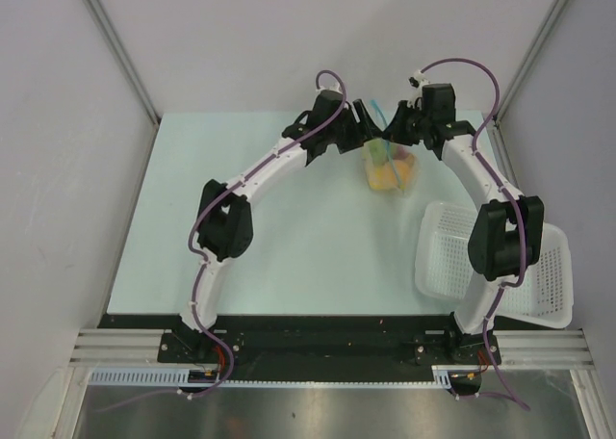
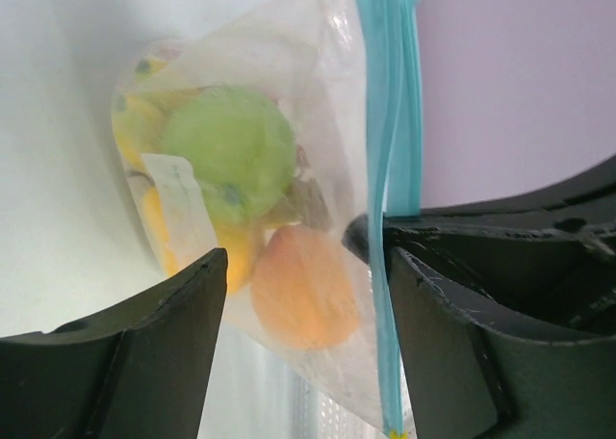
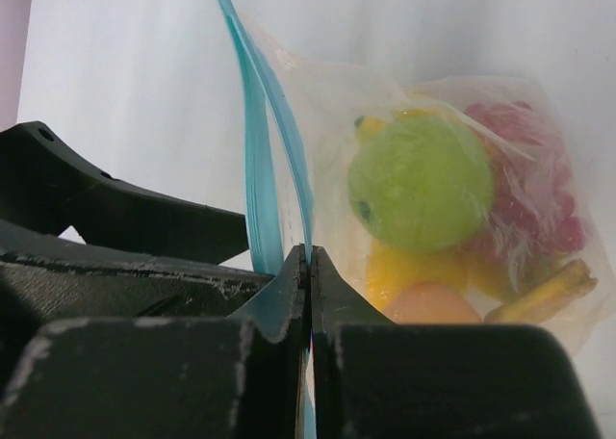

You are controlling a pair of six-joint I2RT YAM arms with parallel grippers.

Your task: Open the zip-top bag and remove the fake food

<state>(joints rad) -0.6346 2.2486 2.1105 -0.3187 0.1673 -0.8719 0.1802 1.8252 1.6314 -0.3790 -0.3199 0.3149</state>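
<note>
right gripper (image 3: 308, 264) pinching the blue zip strip (image 3: 262, 160), anchoring the bag (image 1: 390, 169) at upper centre of the top view | left gripper (image 2: 303, 266) spread either side of bag, probably to catch the opposite lip | fruit (image 3: 421, 193) inside

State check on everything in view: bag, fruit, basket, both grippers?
zip-top bag: lips slightly parted, not opened wide
fake food: inside the bag
left gripper: open, jaws either side of the bag
right gripper: shut on the bag's zip strip
basket: upright, mouth up
</note>
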